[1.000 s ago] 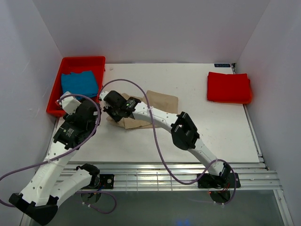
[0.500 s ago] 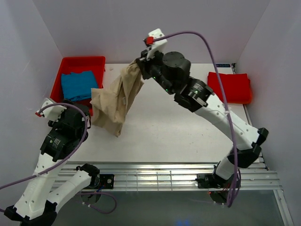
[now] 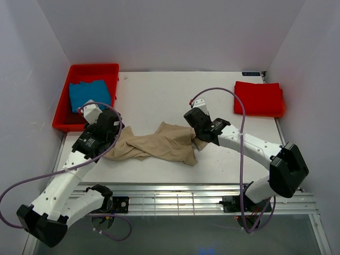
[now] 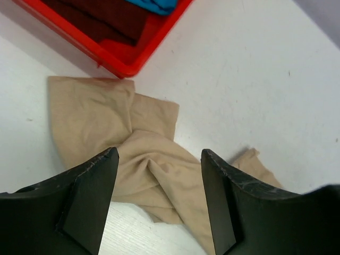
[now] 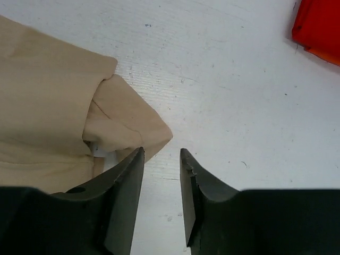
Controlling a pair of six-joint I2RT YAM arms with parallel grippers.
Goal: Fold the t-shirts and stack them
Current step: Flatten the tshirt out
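Note:
The tan-beige t-shirt [image 3: 159,146] lies crumpled in a long strip across the front of the table. My left gripper [image 3: 110,125] hovers over its left end, open, with folds of the tan cloth [image 4: 154,170] showing between the fingers [image 4: 93,186] below. My right gripper [image 3: 194,126] is low at the shirt's right end, open, nothing between its jaws; a tan corner [image 5: 127,125] lies just left of its fingertips [image 5: 133,170]. The red t-shirt [image 3: 258,99] lies folded at the back right. The blue t-shirt [image 3: 88,94] sits in the red tray [image 3: 93,69].
The red tray's corner [image 4: 125,66] is close beyond the tan shirt's left end, with dark red and blue cloth inside. White walls close in the table on three sides. The red shirt's edge [image 5: 319,26] shows at the upper right of the right wrist view.
My right gripper, which held the tan shirt high near the back wall, has come down toward the table and let it go. My left arm has moved in over the shirt's left end.

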